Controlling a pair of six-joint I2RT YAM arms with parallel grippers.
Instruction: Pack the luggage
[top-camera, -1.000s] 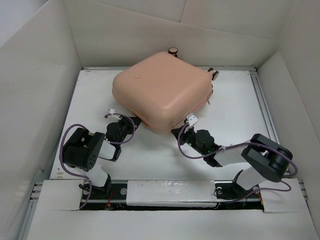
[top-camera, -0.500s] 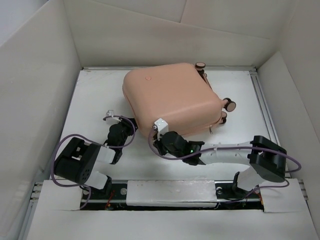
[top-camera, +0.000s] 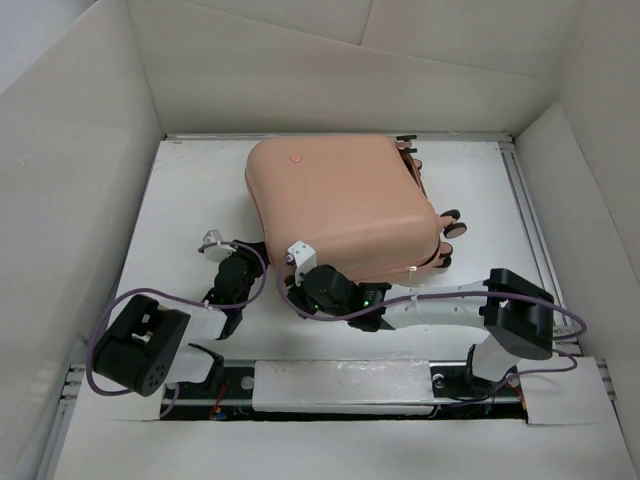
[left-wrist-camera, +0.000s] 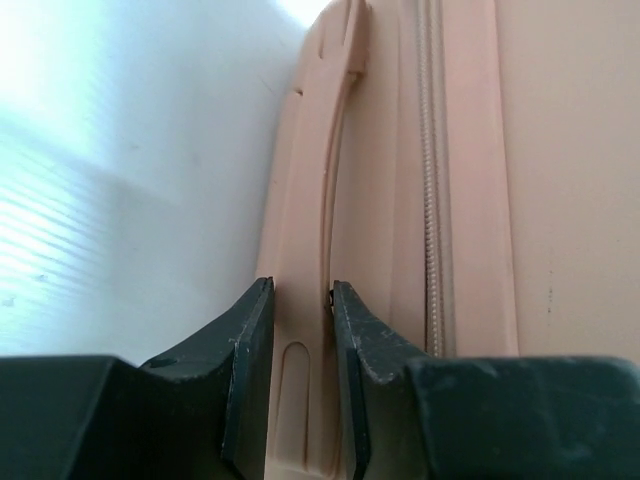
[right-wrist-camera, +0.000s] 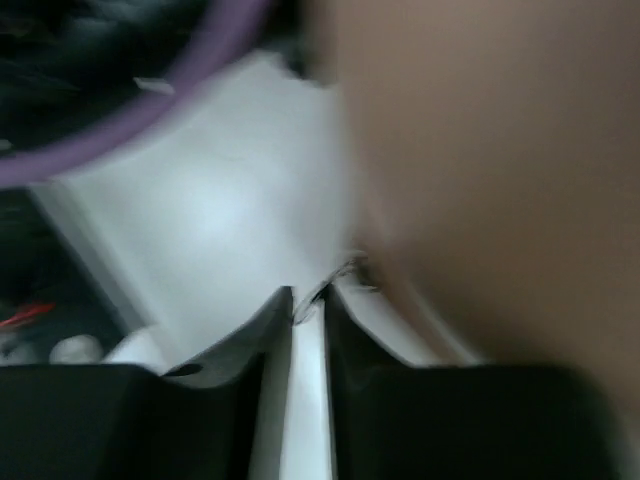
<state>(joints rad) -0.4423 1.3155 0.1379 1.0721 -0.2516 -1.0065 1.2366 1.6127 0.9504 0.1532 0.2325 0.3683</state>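
Note:
The peach-pink luggage (top-camera: 340, 205) lies closed and flat at the back middle of the table, its round button (top-camera: 294, 157) facing up. My left gripper (top-camera: 235, 252) is at its near left side. In the left wrist view the gripper (left-wrist-camera: 302, 290) is shut on the luggage's pink side handle (left-wrist-camera: 300, 240), beside the zipper line (left-wrist-camera: 432, 200). My right gripper (top-camera: 292, 282) is at the near left corner. In the blurred right wrist view it (right-wrist-camera: 310, 295) is opening around a thin metal zipper pull (right-wrist-camera: 338, 272) beside the shell (right-wrist-camera: 480, 150).
Caster wheels (top-camera: 455, 225) stick out on the luggage's right side, with more at the back right (top-camera: 405, 145). White walls (top-camera: 80, 180) close in the table on the left, back and right. A purple cable (right-wrist-camera: 150, 130) loops close to the right wrist camera.
The luggage has turned clockwise. My right gripper has moved left, staying close to the same near corner. My left gripper has turned a little while keeping its hold.

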